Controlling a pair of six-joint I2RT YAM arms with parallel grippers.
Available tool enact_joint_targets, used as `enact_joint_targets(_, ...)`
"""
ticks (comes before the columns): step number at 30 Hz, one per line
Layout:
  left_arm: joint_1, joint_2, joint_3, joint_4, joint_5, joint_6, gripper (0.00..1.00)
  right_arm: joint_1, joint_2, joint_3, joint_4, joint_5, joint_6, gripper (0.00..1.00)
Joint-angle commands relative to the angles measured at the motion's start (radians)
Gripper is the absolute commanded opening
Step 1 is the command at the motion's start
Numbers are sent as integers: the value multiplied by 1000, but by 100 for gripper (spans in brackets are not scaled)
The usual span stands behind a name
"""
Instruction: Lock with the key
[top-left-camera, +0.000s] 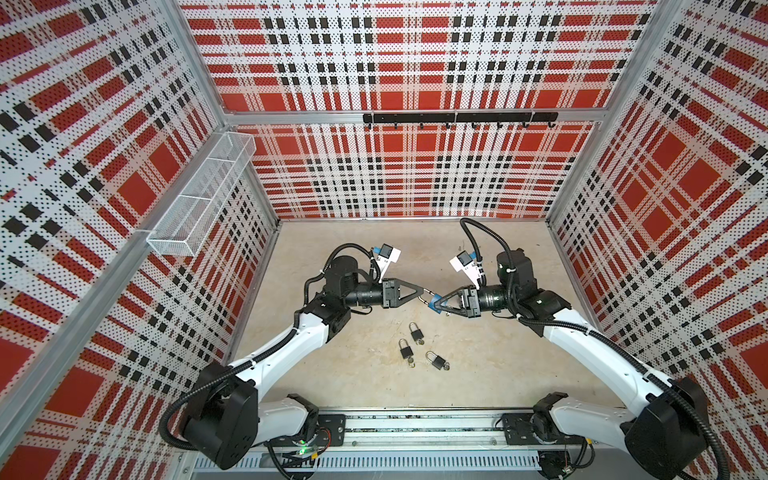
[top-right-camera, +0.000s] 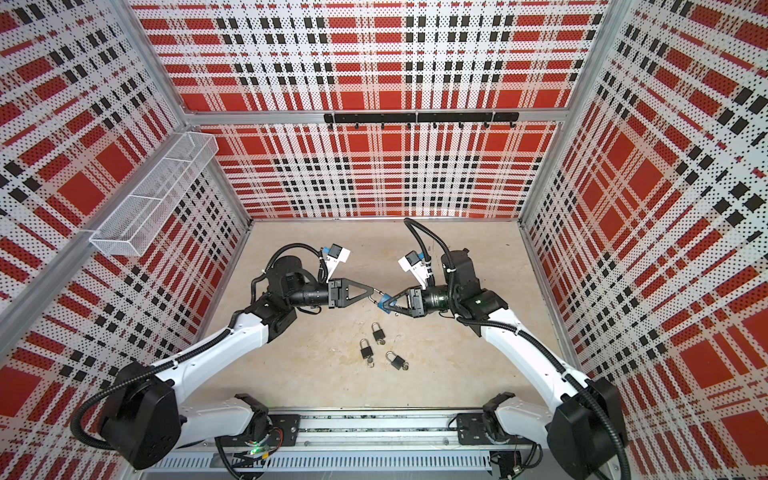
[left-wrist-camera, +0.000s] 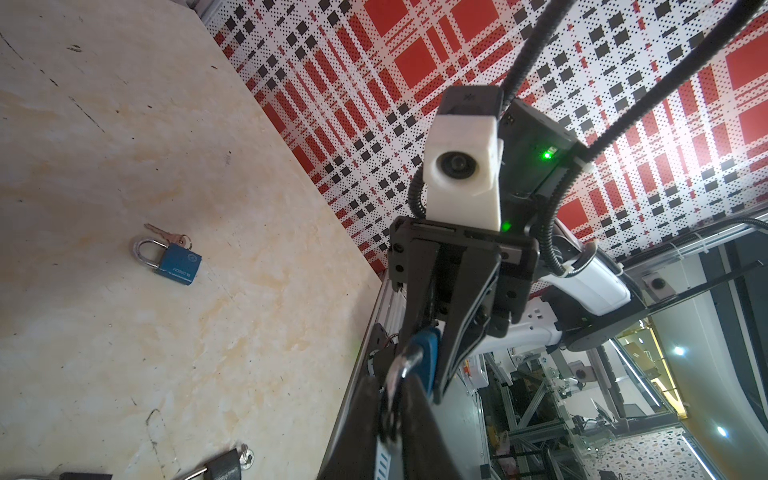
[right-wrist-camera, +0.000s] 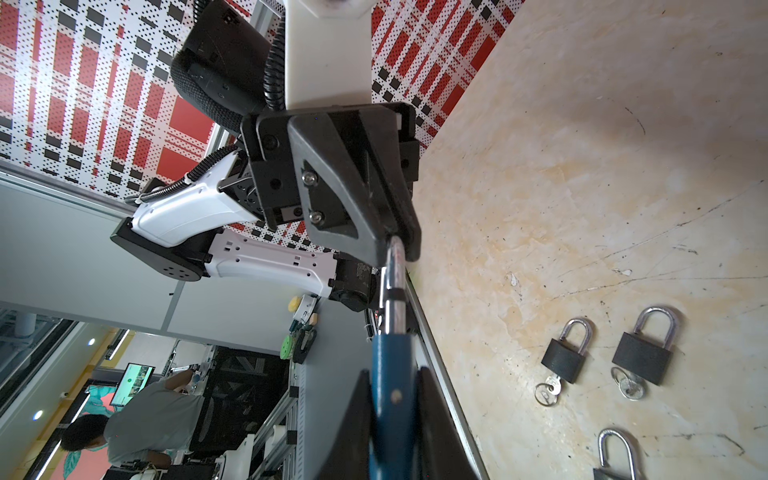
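A: Where is the blue padlock (top-left-camera: 435, 297) now?
B: It is held off the bench (top-left-camera: 353, 374), about the middle of the work area, between the two tools. The right tool (top-left-camera: 434, 305) stands at 3 o'clock of it and is clenched on the blue body. The left tool (top-left-camera: 421, 289) comes from 9 o'clock and is part open around the steel shackle (right-wrist-camera: 395, 270). Both are at the same lock
A: And the key of this lock?
B: I cannot tell, the tools cover that part
A: What else lies around?
B: At 6 o'clock from the tools, on the bench and apart from both, lie three more locks near each other: the first spare padlock (top-left-camera: 414, 332), the second spare padlock (top-left-camera: 405, 350) and the third spare padlock (top-left-camera: 437, 360). Each lies flat with a key ring (right-wrist-camera: 544, 392) at the bottom of its body. The right wrist view shows two of them black. The left wrist view shows a blue bench padlock (left-wrist-camera: 174, 262) with a small key (left-wrist-camera: 166, 233) just beside its shackle; it is none of the three
A: Any containers?
B: A white mesh basket (top-left-camera: 199, 195) hangs at 10 o'clock; wire dividers make three compartments, and through the mesh only the plaid wall (top-left-camera: 104, 166) shows. A black hook rail (top-left-camera: 459, 117) is at 12 o'clock, high above the bench
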Motion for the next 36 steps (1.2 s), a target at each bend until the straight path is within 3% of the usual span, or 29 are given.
enact_joint_targets(1, -5, -1, -9, 8, 17, 9, 15, -2, 3, 31, 83, -33, -4, 0)
enact_joint_targets(11, -12, 7, -5, 8, 19, 10, 14, -2, 7, 31, 99, -31, 5, 0)
enact_joint_targets(16, -14, 15, -6, 7, 17, 18, 0, -2, 6, 23, 147, -53, 44, 0)
enact_joint_targets(26, -28, 38, -13, 1, -44, 47, 0, -2, -9, -36, 366, -124, 229, 0)
enact_joint_targets(36, -75, 53, 1, 1, -71, 53, 0, -3, -6, -63, 497, -124, 325, 0)
